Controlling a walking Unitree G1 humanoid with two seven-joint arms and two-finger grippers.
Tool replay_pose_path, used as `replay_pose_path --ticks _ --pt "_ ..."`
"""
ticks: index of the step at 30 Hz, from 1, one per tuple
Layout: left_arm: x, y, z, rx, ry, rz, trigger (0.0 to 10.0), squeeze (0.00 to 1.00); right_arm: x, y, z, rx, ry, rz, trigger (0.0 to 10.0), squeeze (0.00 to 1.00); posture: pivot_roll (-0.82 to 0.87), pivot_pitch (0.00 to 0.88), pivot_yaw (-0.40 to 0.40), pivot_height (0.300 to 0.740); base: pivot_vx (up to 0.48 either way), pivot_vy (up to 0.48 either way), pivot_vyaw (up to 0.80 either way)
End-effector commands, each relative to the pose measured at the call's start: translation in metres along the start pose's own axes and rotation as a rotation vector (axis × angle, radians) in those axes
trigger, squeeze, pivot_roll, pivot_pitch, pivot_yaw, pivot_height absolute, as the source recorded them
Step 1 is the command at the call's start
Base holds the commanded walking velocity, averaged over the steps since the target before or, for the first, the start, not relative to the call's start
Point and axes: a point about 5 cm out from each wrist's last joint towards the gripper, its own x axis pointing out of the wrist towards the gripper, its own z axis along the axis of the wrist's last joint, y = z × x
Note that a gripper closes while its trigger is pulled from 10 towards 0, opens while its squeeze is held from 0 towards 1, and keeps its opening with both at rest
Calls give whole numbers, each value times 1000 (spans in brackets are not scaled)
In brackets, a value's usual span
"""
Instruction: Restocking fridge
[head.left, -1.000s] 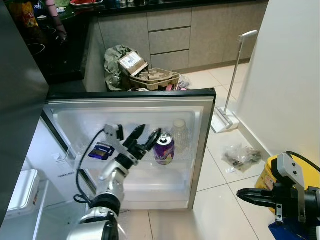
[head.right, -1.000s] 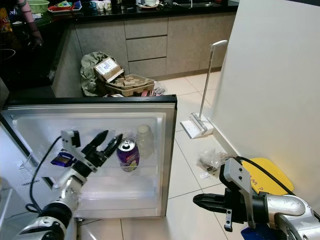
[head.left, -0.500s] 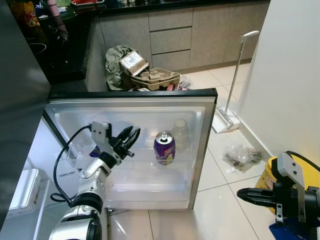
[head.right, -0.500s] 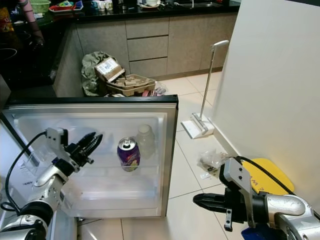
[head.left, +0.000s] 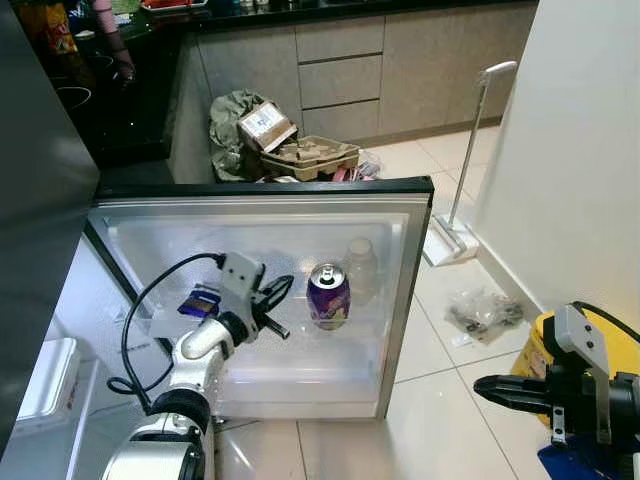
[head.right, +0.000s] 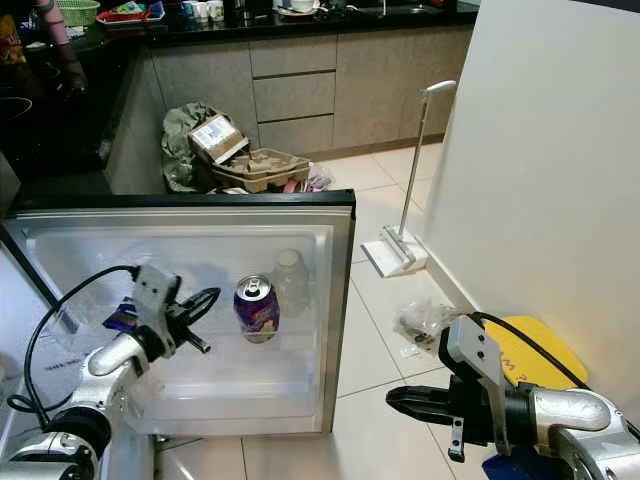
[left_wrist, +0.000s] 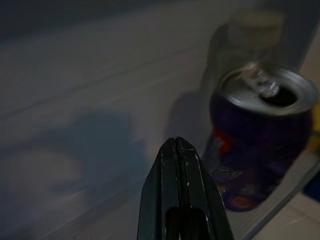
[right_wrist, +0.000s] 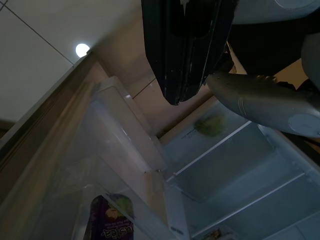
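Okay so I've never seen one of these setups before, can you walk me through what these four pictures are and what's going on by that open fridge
This is a humanoid robot with two silver arms, each ending in a gripper of two long black fingers.

The two wide pictures come from a stereo camera on its head, looking down at an open fridge door. On the door shelf stand a purple drink can and, beside it, a clear bottle. A small blue packet sits further along the door.

The left gripper is beside the can, not touching it. The left wrist picture looks along its fingers, which are pressed together and hold nothing, with the can close ahead.

The right gripper hangs idle over the tiled floor, also shut and empty. Its wrist camera looks up into the fridge.

Behind the door are a cardboard egg tray and a long-handled dustpan.
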Motion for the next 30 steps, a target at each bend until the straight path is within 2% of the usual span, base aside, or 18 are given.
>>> replay_pose_path --ticks 1,3,10,17,30 --pt "-4 3 -5 32 42 15 10000 0 -1 0 4 -2 -8 1 10000 0 -38 0 34 740 0 0 0" --pt "-5 6 -6 71 67 35 10000 0 -1 1 4 -3 -10 3 10000 0 -37 0 33 740 0 0 0" --pt "-1 3 -7 111 93 50 10000 0 -1 1 5 -6 -15 4 10000 0 -39 0 35 740 0 0 0" --pt "8 -18 -12 101 89 -16 10000 0 -1 1 6 -8 -16 1 10000 0 -45 0 36 740 0 0 0" --pt "13 -27 -12 92 75 -47 10000 0 -2 1 6 -6 -16 -7 10000 0 -43 0 37 740 0 0 0"
